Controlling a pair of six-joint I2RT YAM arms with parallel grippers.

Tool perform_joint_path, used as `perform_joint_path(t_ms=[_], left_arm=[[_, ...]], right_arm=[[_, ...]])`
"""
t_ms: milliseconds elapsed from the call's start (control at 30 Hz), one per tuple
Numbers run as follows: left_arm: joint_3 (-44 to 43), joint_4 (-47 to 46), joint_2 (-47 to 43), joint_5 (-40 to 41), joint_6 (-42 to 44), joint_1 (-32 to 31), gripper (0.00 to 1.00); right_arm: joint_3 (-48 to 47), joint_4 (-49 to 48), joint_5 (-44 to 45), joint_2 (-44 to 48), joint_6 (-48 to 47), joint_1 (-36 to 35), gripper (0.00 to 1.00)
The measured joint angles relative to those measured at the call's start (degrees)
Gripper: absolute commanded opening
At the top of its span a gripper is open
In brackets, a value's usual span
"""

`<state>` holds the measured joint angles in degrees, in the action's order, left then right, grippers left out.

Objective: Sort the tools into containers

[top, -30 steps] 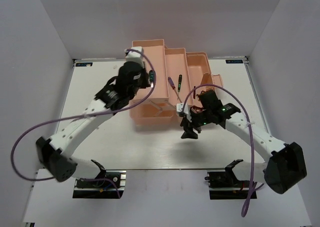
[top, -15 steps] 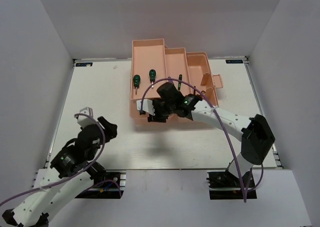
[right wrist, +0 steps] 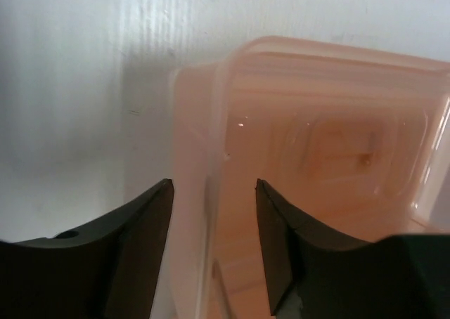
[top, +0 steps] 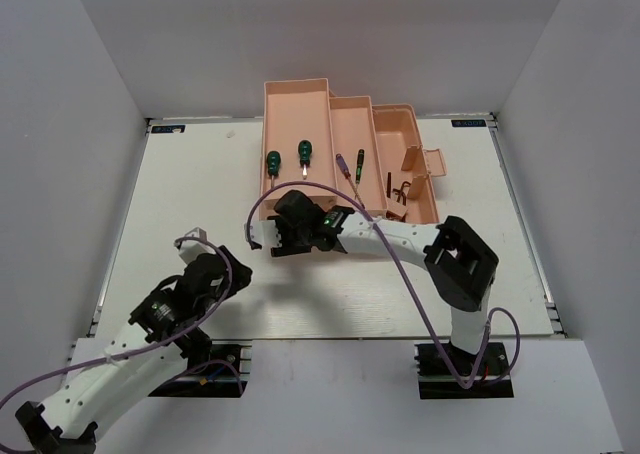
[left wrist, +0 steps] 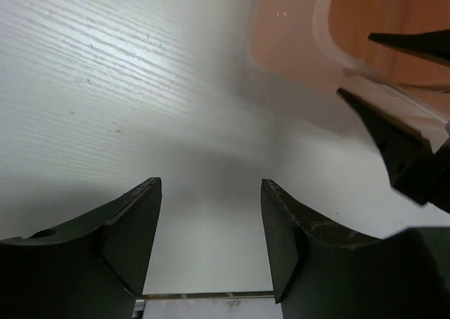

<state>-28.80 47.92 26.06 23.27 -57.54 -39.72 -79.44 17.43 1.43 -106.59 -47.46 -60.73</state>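
The salmon-pink toolbox [top: 295, 109] stands open at the back of the table, its trays fanned out. Two stubby green-handled screwdrivers [top: 271, 161] [top: 304, 154] lie in its left tray. Two slim screwdrivers [top: 352, 165] lie in the middle tray, and dark hex keys [top: 400, 188] in the right one. My right gripper [top: 275, 240] [right wrist: 214, 185] is at the box's front left corner, open, its jaws standing either side of the box wall [right wrist: 211, 122]. My left gripper [top: 225, 272] [left wrist: 211, 185] hangs open and empty over bare table near the left front.
The right arm stretches across the front of the toolbox from its base at the right. In the left wrist view the box corner [left wrist: 295, 38] and the right gripper's dark fingers [left wrist: 394, 140] lie just ahead. Walls close the table on both sides.
My left gripper let go of a stubby screwdriver in the left tray and drew back to the near left. The right arm swung left to the box's front corner, its jaws narrowing.
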Motion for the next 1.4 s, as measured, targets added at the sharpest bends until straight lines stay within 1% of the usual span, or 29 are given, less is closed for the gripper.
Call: perform_joint_path(t_ms=[67,100,133,167,200,333,500,667,833,1000,1033,1133,1267,1400], left_arm=[[1.99,-2.1,-0.02,-1.07,-1.03,0.0,0.69],[2.97,-3.19,-0.02,-1.64,-1.49,0.0,0.69],[4.02,-4.55,-0.04,-2.08,-1.99,0.0,0.69],[5.16,-6.12,-0.04,-2.54,-2.43,0.0,0.69],[6.34,-7.76,-0.04,-2.97,-2.82,0.0,0.69],[11.63,-15.61,2.01,-4.63,-4.48,0.0,0.69],[15.08,-26.91,9.49,-6.23,-5.95,0.0,0.66],[15.34,-36.79,15.78,-6.4,-6.6,0.0,0.65],[15.69,-44.04,22.62,-6.34,-6.84,0.37,0.63],[18.05,-50.69,28.55,-5.05,-6.51,1.44,0.56],[18.12,-53.0,29.94,-4.74,-5.84,1.75,0.54],[17.4,-58.05,34.97,-4.02,-3.34,2.67,0.51],[14.53,-64.5,42.49,-3.74,-0.07,3.98,0.51],[14.23,-72.11,46.6,-3.74,0.74,5.73,0.5]], right_arm=[[0.0,-1.05,2.27,-1.31,-0.52,0.0,0.37],[0.0,-1.18,2.51,-1.68,-0.37,0.02,0.27],[0.0,-1.03,2.56,-1.84,-0.31,0.0,0.1],[-0.02,-0.96,2.82,-1.88,0.26,-0.17,0.02],[-0.17,-0.74,2.6,-1.88,0.9,-0.13,0.0],[-1.57,2.12,0.96,-1.88,3.1,0.26,0.0],[-4.37,8.17,-0.92,-1.68,4.98,0.68,0.0],[-5.18,12.15,-1.92,1.22,6.45,1.14,0.0],[-5.44,15.28,-4.0,5.6,8.15,1.51,0.0],[-5.64,16.15,-5.77,8.33,9.66,1.79,0.0],[-5.64,16.31,-5.95,8.66,9.99,1.86,0.0],[-5.64,16.61,-6.23,9.16,10.71,1.97,0.0],[-5.62,16.68,-6.25,9.57,11.45,2.1,0.0],[-5.03,16.52,-6.54,10.03,11.89,2.23,0.0]])
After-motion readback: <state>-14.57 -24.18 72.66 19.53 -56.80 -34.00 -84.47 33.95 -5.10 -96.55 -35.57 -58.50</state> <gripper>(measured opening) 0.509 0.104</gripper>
